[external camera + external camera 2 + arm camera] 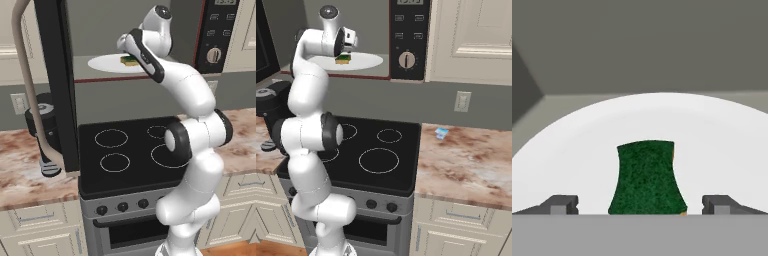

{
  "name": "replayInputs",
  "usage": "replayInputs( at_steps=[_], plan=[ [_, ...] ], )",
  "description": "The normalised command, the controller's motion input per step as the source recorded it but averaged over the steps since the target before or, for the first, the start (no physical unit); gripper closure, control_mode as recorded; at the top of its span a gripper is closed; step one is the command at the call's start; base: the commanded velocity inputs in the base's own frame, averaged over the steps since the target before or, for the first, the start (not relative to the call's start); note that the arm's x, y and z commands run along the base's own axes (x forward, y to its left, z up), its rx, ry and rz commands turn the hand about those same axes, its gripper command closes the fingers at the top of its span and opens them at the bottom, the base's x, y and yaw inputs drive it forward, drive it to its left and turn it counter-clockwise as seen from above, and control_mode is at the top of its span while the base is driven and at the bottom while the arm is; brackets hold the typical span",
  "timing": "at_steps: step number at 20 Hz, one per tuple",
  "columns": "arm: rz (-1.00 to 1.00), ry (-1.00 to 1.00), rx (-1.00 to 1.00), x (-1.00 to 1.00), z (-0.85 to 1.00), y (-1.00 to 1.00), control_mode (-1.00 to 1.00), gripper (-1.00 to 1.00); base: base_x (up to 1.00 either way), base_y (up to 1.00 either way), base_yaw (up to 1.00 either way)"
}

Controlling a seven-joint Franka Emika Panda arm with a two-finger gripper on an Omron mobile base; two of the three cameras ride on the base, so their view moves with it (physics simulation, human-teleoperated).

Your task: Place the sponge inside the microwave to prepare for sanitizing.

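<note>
Sponge: the yellow sponge [646, 179], green scrub layer up, lies flat on the white round plate [722, 145] inside the microwave [406, 45]. In the hand view it sits near the middle of the plate, between your two fingertips.
Hand: your hand [640, 205] is spread wide. The fingertips [561, 204] stand clear of the sponge on both sides and pinch nothing.
Arm: in the left base view your hand [131, 44] reaches into the open cavity, just above the sponge [129, 60].
Microwave door: the black glass door [59, 85] hangs open at 9 o'clock of the cavity, beige handle [30, 90] toward you.
Done: the sponge appears released and resting inside.
Left: as far as you can judge, only drawing the arm out of the cavity remains.
Below: the black stove [378, 150] sits under the microwave, with the marbled bench [466, 165] at 3 o'clock.
</note>
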Motion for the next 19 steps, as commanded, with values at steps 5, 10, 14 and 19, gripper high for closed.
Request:
replayInputs(
  at_steps=[5,10,14,19],
  plan=[
    [-0.03,0.00,0.00,-0.65,0.01,-0.07,-1.00,-1.00,0.00,0.00,0.00],
    [-0.06,0.00,0.00,-0.73,0.00,-0.14,-1.00,-1.00,0.00,0.00,0.00],
    [-0.02,0.00,0.00,-0.71,0.03,-0.24,-1.00,-1.00,0.00,0.00,0.00],
    [0.00,-0.03,0.00,-0.80,0.02,-0.28,-1.00,-1.00,0.00,0.00,0.00]
  ],
)
